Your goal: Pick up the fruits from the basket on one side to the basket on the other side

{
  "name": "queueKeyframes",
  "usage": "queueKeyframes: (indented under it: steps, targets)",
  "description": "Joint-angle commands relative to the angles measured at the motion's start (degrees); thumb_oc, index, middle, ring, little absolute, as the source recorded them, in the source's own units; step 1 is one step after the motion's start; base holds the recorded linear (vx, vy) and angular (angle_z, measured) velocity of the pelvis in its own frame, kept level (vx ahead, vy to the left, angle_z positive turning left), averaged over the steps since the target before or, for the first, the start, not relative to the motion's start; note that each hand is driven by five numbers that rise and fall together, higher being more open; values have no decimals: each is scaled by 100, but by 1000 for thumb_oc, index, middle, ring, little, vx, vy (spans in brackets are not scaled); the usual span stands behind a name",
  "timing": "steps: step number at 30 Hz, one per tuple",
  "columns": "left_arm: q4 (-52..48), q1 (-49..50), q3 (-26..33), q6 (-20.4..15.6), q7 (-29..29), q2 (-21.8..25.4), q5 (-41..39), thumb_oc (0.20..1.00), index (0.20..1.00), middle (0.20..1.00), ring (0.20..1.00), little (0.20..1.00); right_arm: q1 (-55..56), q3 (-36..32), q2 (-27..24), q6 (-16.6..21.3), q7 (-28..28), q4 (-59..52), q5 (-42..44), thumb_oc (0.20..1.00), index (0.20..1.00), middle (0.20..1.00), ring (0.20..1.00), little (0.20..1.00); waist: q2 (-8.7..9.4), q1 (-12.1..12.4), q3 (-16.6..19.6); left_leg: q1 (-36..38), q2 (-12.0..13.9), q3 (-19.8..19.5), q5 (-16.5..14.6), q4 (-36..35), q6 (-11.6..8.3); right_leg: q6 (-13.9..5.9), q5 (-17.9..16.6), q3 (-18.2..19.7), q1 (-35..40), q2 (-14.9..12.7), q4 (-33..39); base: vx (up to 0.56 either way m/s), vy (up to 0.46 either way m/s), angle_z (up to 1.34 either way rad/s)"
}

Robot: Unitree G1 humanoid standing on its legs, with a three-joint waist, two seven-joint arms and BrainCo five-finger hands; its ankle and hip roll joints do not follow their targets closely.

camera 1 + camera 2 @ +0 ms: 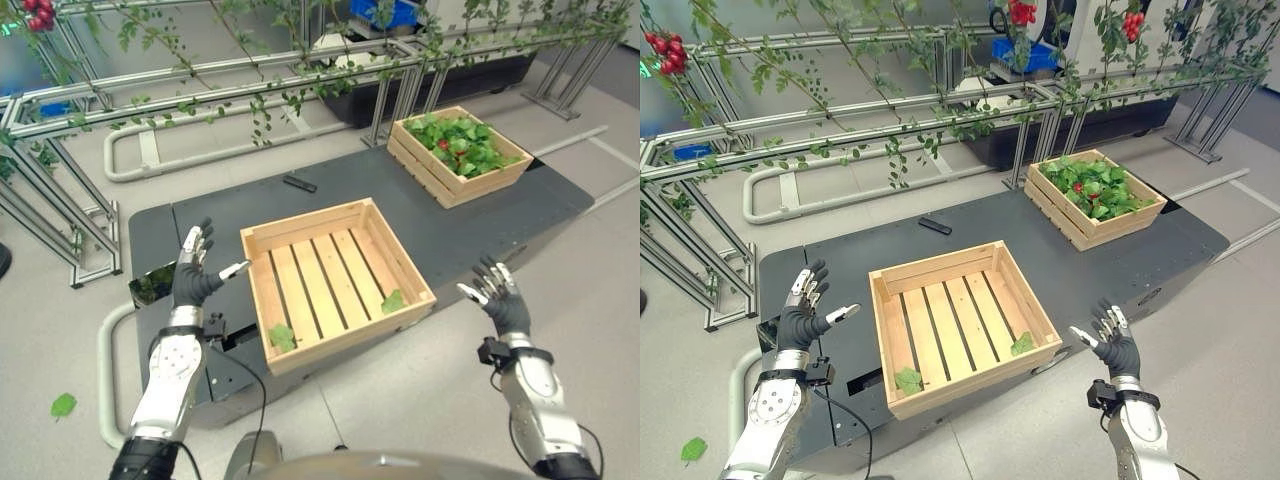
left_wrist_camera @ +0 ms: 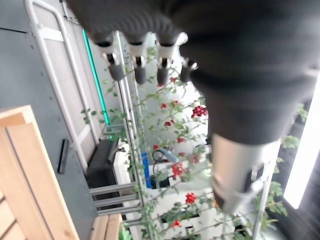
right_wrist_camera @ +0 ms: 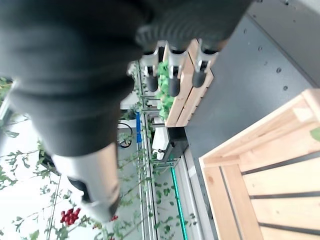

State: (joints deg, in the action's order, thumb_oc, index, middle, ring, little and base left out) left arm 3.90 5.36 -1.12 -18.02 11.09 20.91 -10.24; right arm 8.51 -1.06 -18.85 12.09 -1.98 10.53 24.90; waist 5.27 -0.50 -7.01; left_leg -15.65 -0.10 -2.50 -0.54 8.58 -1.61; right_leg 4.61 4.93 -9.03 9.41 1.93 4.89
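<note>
No readable writing anywhere. Dark grey tabletop (image 1: pixel 470 230) on a pale floor, metal trellis frame (image 1: pixel 200 95) with vines and red fruit clusters (image 1: pixel 1022 12) behind it. Left hand (image 1: pixel 192 270) raised, fingers spread, holding nothing. Just to its right, between the hands, sits the near slatted wooden crate (image 1: pixel 335 280), a couple of green leaves inside, long axis slanting up toward the right. Right hand (image 1: pixel 500 295) hovers off the tabletop's near edge, fingers spread, holding nothing. Far beyond it, the second wooden crate (image 1: pixel 458 155) holds leaves and red fruits (image 1: pixel 1077 187), long axis also slanted. Small black bar (image 1: pixel 299 183) lies beyond the near crate.
</note>
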Motion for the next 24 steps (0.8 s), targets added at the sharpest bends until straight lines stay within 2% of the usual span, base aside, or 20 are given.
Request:
queueKeyframes:
  steps: [1,2,3,4,7,8,9,10,11,12,13,14,15,16,17,18,19,20,22,24]
  targets:
    - [-400,-150,134,-244,159,231,98,1000,1000,1000,1000,1000,-310,-60,-210,335,-51,-364,-131,1000,1000,1000,1000,1000,-141,115,-107,81,26,48,952,-1155,-386,-769,433,414,81,88,-428,352,96,-1]
    - [-392,-172,174,-261,189,232,70,1000,1000,1000,1000,1000,-317,-61,-184,308,0,-345,-156,1000,1000,1000,1000,1000,-147,102,-31,185,144,381,1026,-1078,-350,-834,518,434,271,63,-383,354,98,-15]
    - [-391,-168,175,-263,189,233,70,1000,1000,1000,1000,1000,-314,-59,-183,307,0,-347,-157,1000,1000,1000,1000,1000,-139,121,-38,206,145,404,1023,-1087,-348,-837,518,454,283,54,-379,468,181,-39]
    - [-393,-189,174,-280,172,269,73,1000,1000,1000,1000,1000,-291,-71,-138,286,-3,-381,-168,1000,1000,1000,1000,1000,-147,95,60,266,217,582,1262,-1134,-336,-819,636,445,336,29,-405,344,164,-38]
    - [-387,-177,192,-277,214,324,181,1000,1000,1000,1000,1000,-296,-55,-67,269,17,-391,-178,1000,1000,1000,1000,1000,-59,104,170,320,192,736,1163,-1049,-239,-909,728,432,342,-131,-550,326,193,-20]
    - [-421,-140,245,-262,217,381,242,1000,1000,1000,1000,1000,-334,-17,-17,218,31,-387,-266,1000,1000,1000,1000,1000,33,149,248,385,155,883,961,-922,-92,-1064,711,396,264,-319,-880,194,133,-22]
    - [-421,-139,245,-261,217,382,242,1000,1000,1000,1000,1000,-333,-17,-15,218,30,-387,-267,1000,1000,1000,1000,1000,36,154,251,381,155,889,957,-918,-91,-1065,716,402,256,-322,-889,358,261,-21]
    - [-487,-88,306,-230,203,455,286,1000,1000,1000,1000,1000,-339,0,105,176,82,-343,-296,1000,1000,1000,1000,1000,144,166,256,558,70,1057,667,-812,62,-1406,332,262,-64,-606,-1793,160,132,-11]
    - [-489,-90,308,-228,202,456,286,1000,1000,1000,1000,1000,-342,-1,107,175,81,-344,-297,1000,1000,1000,1000,1000,129,177,267,532,92,1063,680,-807,61,-1402,313,275,-96,-588,-1797,218,205,-37]
    - [-495,-108,303,-221,208,476,287,1000,1000,1000,1000,1000,-340,10,135,184,81,-362,-324,1000,1000,1000,1000,1000,142,172,244,604,47,1075,583,-762,128,-1600,-67,259,-325,-700,-2406,144,234,-26]
    - [-512,-154,267,-221,197,533,295,1000,1000,1000,1000,1000,-361,45,153,174,115,-389,-402,1000,1000,1000,1000,1000,58,122,107,913,39,1041,382,-755,257,-1777,-844,139,-857,-933,-3330,204,328,-7]
    - [-534,-165,254,-205,211,567,345,1000,1000,1000,1000,1000,-374,62,163,166,102,-394,-434,1000,1000,1000,1000,1000,-39,81,21,1061,67,1025,326,-776,304,-1743,-933,53,-1052,-970,-3698,201,323,21]
    - [-544,-160,256,-188,208,602,402,1000,1000,1000,1000,1000,-391,78,174,160,104,-391,-497,1000,1000,1000,1000,1000,-115,62,-50,1205,82,958,261,-814,336,-1671,-869,-7,-1275,-1028,-3908,106,161,34]
    - [-545,-160,258,-187,209,599,405,1000,1000,1000,1000,1000,-393,80,173,160,102,-390,-500,1000,1000,1000,1000,1000,-105,54,-59,1214,68,952,258,-819,336,-1669,-843,-10,-1282,-1044,-3948,141,110,44]
    - [-571,-135,272,-186,186,618,430,1000,1000,1000,1000,1000,-392,66,183,151,99,-392,-504,1000,1000,1000,1000,1000,-152,50,-62,1313,70,918,212,-859,336,-1579,-727,-111,-1464,-1100,-3765,259,12,18]
    - [-587,-110,319,-214,184,628,426,1000,1000,1000,1000,1000,-408,37,220,159,50,-348,-454,1000,1000,1000,1000,1000,-156,5,-59,1488,56,811,118,-900,254,-1482,-518,-385,-1560,-1342,-2897,261,14,-8]
    - [-587,-109,320,-214,184,628,425,1000,1000,1000,1000,1000,-409,39,220,159,50,-348,-454,1000,1000,1000,1000,1000,-160,-9,-70,1499,59,796,118,-900,253,-1482,-521,-403,-1534,-1339,-2882,328,-131,-12]
    - [-579,-151,332,-231,166,638,385,1000,1000,1000,1000,1000,-411,19,208,167,48,-322,-406,1000,1000,1000,1000,1000,-119,-46,-90,1537,25,658,-7,-802,146,-1493,-609,-345,-1533,-1489,-1630,216,-138,0]
    - [-536,-197,324,-237,156,649,398,1000,1000,1000,1000,1000,-387,-29,202,162,15,-316,-390,1000,1000,1000,1000,1000,-68,-125,-93,1640,3,546,-136,-761,96,-1601,-785,-59,-1503,-1487,-956,250,-140,32]
    - [-505,-226,291,-240,152,624,379,1000,1000,1000,1000,1000,-340,-48,194,164,8,-373,-419,1000,1000,1000,1000,1000,-18,-141,-83,1699,8,458,-237,-682,78,-1696,-967,75,-1486,-1553,-829,145,-83,51]
